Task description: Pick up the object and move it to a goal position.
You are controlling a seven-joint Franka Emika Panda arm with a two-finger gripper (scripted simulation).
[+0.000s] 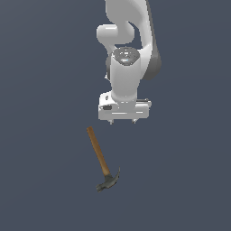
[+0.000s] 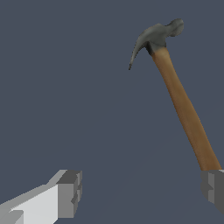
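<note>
Currently on the approach step; nothing is held yet. The claw hammer (image 1: pixel 103 161) lies flat on the dark grey surface (image 1: pixel 40 135), toward the exterior view's lower middle, untouched. Its light brown wooden handle (image 1: pixel 98 152) runs on a slant, butt end nearest the arm, dark metal head (image 1: pixel 108 180) at the far end with the curved claw pointing toward the exterior view's right.

The gripper (image 1: pixel 122 122) hangs off the white Panda arm (image 1: pixel 128 54), near the handle's butt but apart from it, somewhat to the exterior view's right. In the wrist view the two fingers stand wide apart with only bare surface between them: one finger (image 2: pixel 70 192) sits well clear of the hammer, the other finger (image 2: pixel 213 189) lies right at the handle's butt end, and whether it touches cannot be told. Jaws open, clamped on nothing.

No goal marker is visible in either view.

Judgement: grasp not yet begun. The handle is off-centre to the jaws, so the next move calls for a sideways shift to bring the handle midway between the fingers, probably further along toward the head for balance, since the head looks the heavy end. Jaw line should cross the handle's slant. Then descend and close.
</note>
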